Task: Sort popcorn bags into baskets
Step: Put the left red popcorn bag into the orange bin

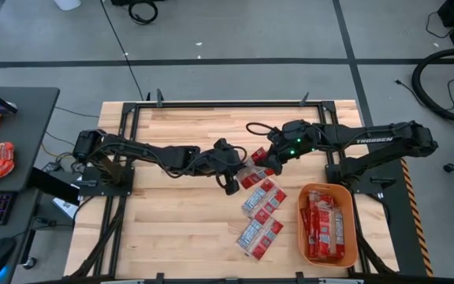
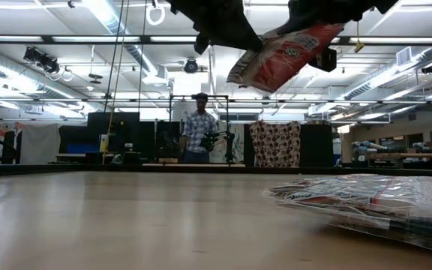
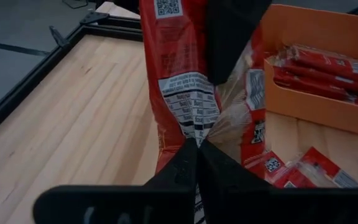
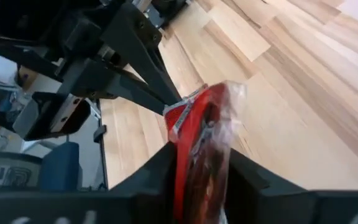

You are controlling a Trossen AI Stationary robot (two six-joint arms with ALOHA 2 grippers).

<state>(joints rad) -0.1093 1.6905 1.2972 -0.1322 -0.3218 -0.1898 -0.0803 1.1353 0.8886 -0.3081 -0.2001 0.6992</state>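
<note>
- Mid-handover, by the look of it: one popcorn bag [image 1: 252, 175] held off the table between both arms, near the table's middle, above the far end of the loose pile.
- Left gripper [image 1: 231, 183] pinched shut on one end of that bag, fingertips meeting over the crimped seam in the left wrist view [image 3: 194, 149].
- Right gripper [image 1: 272, 163] clamped on the other end of the same bag [image 4: 197, 143], red film squeezed between its fingers.
- In the low view, bag [image 2: 283, 52] hanging tilted, well clear of the tabletop, gripped from above at both ends.
- Next move, as a judgement: release by one gripper only, most likely the left, then a carry by the right over to the orange basket [image 1: 351, 207] at the table's right front, and a drop flat onto the packets there.
- Risk: tearing or stretching of the film if both pull at once.
- Counted: one basket; roughly four bags inside it [image 1: 324, 229], overlapping, so hard to count exactly.
- About two more bags loose on the wood [image 1: 260, 217], left of the basket.
- One bag in the air.
</note>
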